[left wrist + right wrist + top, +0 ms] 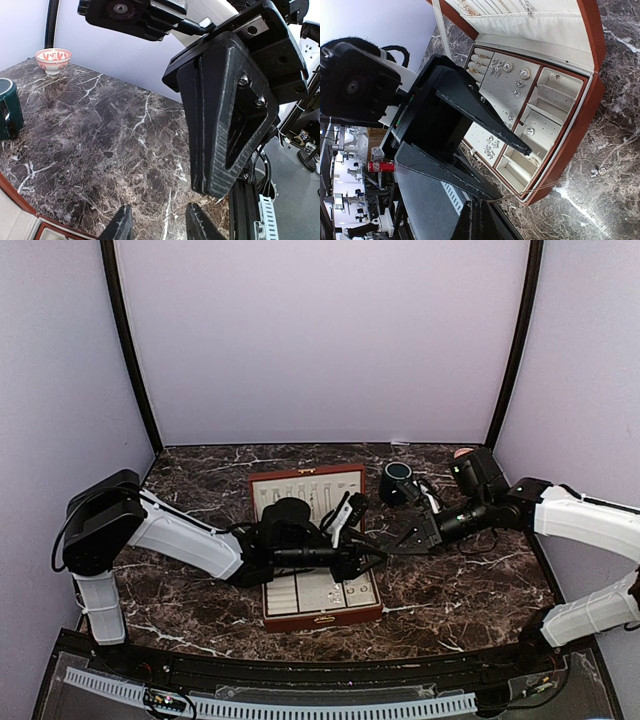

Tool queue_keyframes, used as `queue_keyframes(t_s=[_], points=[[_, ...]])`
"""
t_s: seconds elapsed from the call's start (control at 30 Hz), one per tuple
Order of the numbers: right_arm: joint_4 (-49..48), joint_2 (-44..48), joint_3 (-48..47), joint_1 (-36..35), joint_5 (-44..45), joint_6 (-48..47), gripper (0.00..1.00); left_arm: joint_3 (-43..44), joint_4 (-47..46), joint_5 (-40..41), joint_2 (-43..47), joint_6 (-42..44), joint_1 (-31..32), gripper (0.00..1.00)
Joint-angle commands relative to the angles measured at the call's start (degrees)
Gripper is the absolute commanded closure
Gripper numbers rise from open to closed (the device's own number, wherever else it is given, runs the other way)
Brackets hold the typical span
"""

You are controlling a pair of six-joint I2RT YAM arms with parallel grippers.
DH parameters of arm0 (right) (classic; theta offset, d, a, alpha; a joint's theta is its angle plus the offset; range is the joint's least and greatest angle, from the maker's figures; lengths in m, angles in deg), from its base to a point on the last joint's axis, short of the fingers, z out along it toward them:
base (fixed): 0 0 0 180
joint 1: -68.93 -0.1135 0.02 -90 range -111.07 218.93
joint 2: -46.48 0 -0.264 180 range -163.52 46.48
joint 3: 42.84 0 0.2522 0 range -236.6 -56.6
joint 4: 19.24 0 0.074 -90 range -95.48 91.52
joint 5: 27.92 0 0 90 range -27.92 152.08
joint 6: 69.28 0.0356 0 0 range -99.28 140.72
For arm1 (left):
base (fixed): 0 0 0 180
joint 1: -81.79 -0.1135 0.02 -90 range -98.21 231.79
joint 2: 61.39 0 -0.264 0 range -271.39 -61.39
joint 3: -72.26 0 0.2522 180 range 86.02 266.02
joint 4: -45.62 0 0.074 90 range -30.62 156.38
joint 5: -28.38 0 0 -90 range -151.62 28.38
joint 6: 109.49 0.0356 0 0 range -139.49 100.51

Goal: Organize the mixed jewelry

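Observation:
The reddish-brown box (pixel 572 150) lies open, with small silvery pieces of the mixed jewelry (pixel 512 82) on its cream pads and more in a side compartment (pixel 529 131). My right gripper (pixel 477 204) is shut on a thin chain (pixel 555 182). The chain stretches past the box's corner to a small pendant (pixel 600 171) hanging above the marble. My left gripper (pixel 159 207) is open, with only marble between its fingers (pixel 122 225). It hovers just off the box's right side, tip to tip with the right gripper (pixel 385 540).
A dark green mug (pixel 398 480) stands behind the box to the right, and a small pink patterned bowl (pixel 53 60) sits near the back wall. The box's raised lid (pixel 305 490) holds several hung chains. The grippers meet over dark marble table (pixel 470 580).

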Motion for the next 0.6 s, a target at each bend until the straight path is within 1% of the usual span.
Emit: queue_keyframes(t_s=[0.0, 0.57], points=[[-2.35, 0.61, -0.35, 0.17, -0.98, 0.19, 1.00, 2.05, -1.41, -0.68, -0.63, -0.16, 0.38, 0.62], [-2.55, 0.62, -0.05, 0.19, -0.52, 0.44, 1.00, 2.32, -2.46, -1.50, -1.51, -0.82, 0.37, 0.63]])
